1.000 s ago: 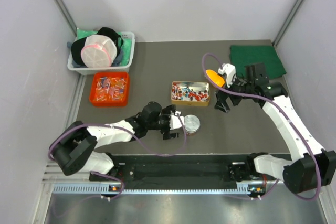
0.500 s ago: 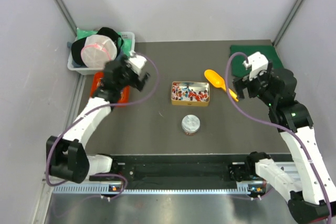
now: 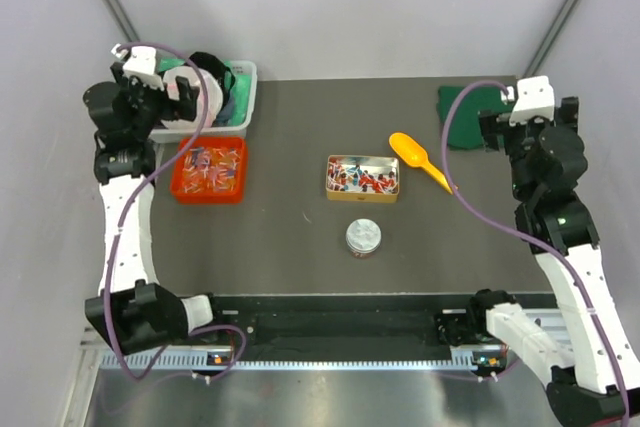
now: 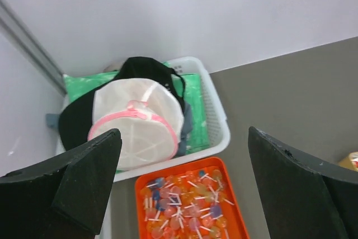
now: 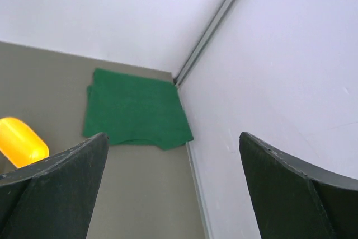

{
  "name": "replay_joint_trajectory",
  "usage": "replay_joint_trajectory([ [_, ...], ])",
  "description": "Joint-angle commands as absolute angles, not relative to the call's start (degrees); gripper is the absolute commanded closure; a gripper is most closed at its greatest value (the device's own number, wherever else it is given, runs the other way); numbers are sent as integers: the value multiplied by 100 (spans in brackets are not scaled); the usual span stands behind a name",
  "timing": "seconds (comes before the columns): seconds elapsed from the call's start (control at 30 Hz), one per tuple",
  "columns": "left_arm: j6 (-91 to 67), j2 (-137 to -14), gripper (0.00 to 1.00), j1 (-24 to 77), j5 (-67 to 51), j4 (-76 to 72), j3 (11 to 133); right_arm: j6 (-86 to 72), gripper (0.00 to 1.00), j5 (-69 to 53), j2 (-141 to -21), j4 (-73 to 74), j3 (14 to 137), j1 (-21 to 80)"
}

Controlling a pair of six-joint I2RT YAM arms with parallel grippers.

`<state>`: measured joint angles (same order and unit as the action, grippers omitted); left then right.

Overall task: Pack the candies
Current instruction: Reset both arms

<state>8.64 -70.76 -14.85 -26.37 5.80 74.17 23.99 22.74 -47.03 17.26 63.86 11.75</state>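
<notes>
Grey tabletop (image 3: 290,147), candies (image 3: 362,178) far from fingers (image 4: 302,194)

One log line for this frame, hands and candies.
left hand open, empty, by white basket | right hand open, empty, near green cloth | candies in gold tin | orange scoop lying right of tin

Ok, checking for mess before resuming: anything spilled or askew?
Nothing stands out. The candies sit inside the gold tin, the lollipops inside the orange tray, the orange scoop lies beside the tin, and no loose sweets show.
</notes>
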Motion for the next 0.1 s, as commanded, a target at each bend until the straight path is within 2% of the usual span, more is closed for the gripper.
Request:
replay_joint_trajectory([
  [0.0,510,-7022,1,-1450,-3041,527,7585,2312,1,2515,-4588,1204,6662,1116],
  [0.07,483,-7022,1,-1450,-3041,484,7567,2285,1,2444,-4570,1213,6688,1116],
])
